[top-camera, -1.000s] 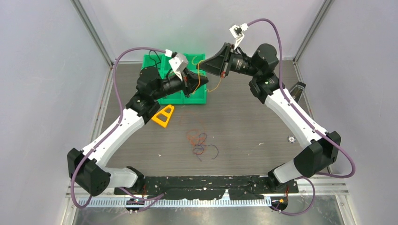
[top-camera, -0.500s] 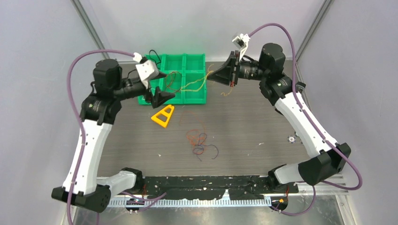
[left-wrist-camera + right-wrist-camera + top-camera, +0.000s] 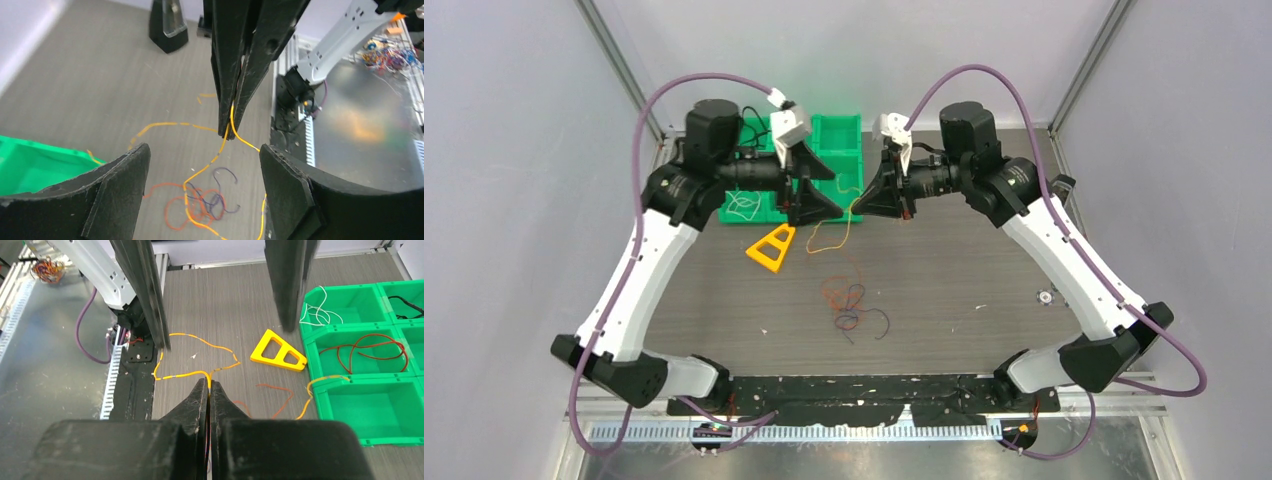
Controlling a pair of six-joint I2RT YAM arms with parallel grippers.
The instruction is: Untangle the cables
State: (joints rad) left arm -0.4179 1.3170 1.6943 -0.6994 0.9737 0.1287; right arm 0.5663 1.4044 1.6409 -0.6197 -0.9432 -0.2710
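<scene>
Above the table (image 3: 964, 280), right pincer (image 3: 209, 384) clamps yellow cable (image 3: 187, 373), end hidden; left pincer (image 3: 203, 150) apart

- This is a robotics lab test cell: two white-and-black robot arms (image 3: 639, 270) are bolted to a black mounting plate (image 3: 864, 385) at the 6 o'clock edge of a grey table (image 3: 964, 270).
- Plain pale panels (image 3: 504, 200) held in aluminium posts (image 3: 619, 63) box the table in from 9 through 12 to 3 o'clock.
- The props look staged: a green compartment bin (image 3: 839, 140) sits at 12 o'clock, a yellow triangular piece (image 3: 772, 247) lies just beside it, and thin cables (image 3: 849, 305) lie at the centre.
- Beyond the arm bases at 6 o'clock is a bare metal bench (image 3: 904, 460) with a slotted cable duct (image 3: 824, 432) and a heap of coloured wires (image 3: 47, 270).
</scene>
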